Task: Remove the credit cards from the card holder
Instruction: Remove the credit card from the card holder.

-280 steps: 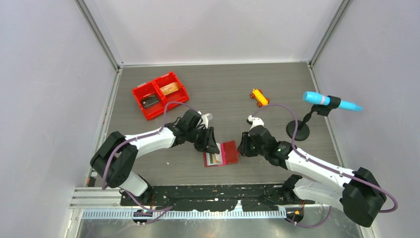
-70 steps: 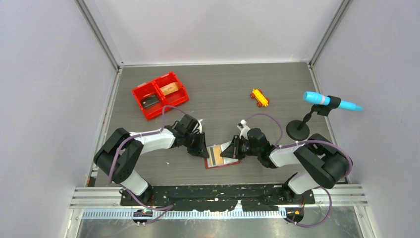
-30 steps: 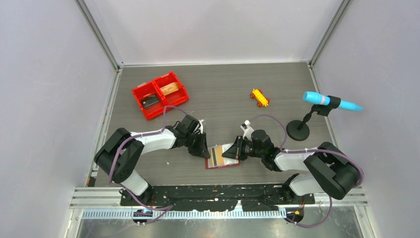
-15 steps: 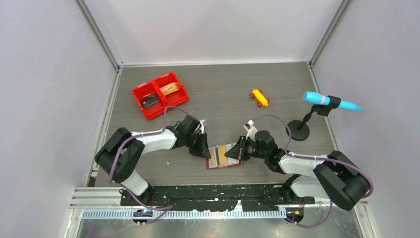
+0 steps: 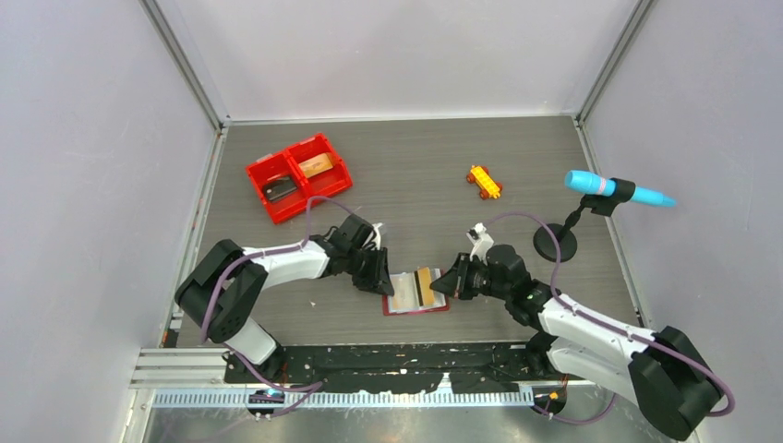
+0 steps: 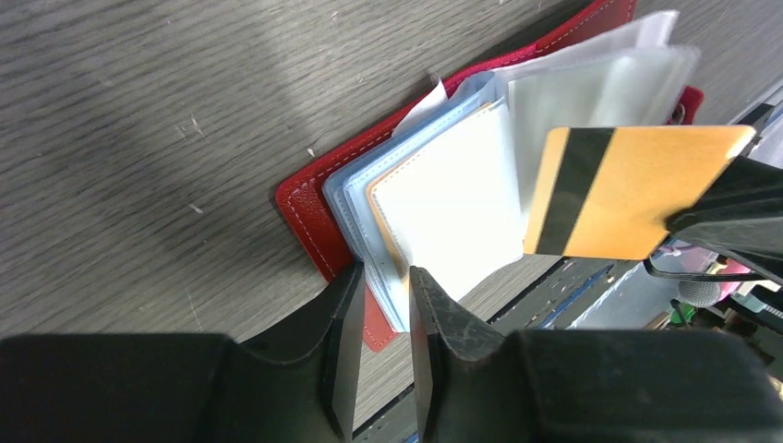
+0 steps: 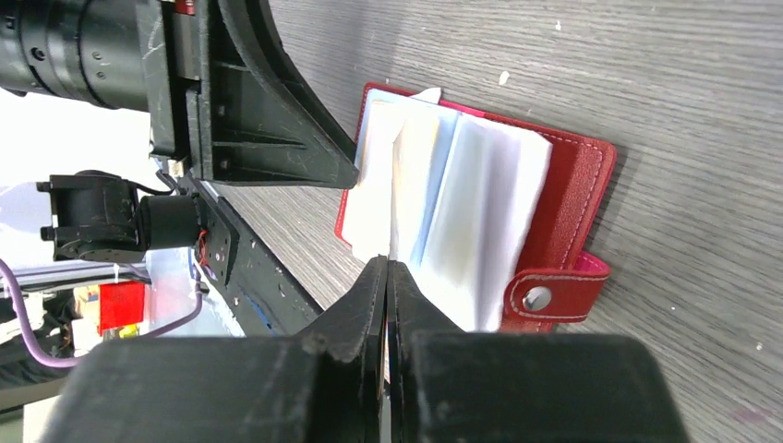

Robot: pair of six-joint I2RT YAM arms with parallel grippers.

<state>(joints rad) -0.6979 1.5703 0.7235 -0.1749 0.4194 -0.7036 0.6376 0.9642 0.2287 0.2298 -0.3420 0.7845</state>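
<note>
The dark red card holder (image 5: 415, 305) lies open on the table near the front edge, its pale blue and clear sleeves fanned up (image 6: 434, 185). My left gripper (image 5: 381, 281) is slightly open at the left edge of the sleeves (image 6: 386, 286) and pins the holder down. My right gripper (image 5: 445, 284) is shut on an orange-yellow credit card (image 5: 426, 286) with a black stripe (image 6: 637, 194) and holds it just above the open pages. In the right wrist view the card is edge-on between the shut jaws (image 7: 387, 269). The holder's snap tab (image 7: 552, 298) lies flat on the table.
A red two-compartment bin (image 5: 298, 175) stands at the back left. An orange-yellow toy vehicle (image 5: 483, 181) lies at the back right. A blue microphone (image 5: 617, 191) on a black round stand (image 5: 555, 243) is at the right. A black rail (image 5: 406, 369) runs along the near edge.
My right gripper has drawn to the right with the orange-yellow card, pulling it out from the sleeves. My left gripper has stayed on the holder's left edge.
</note>
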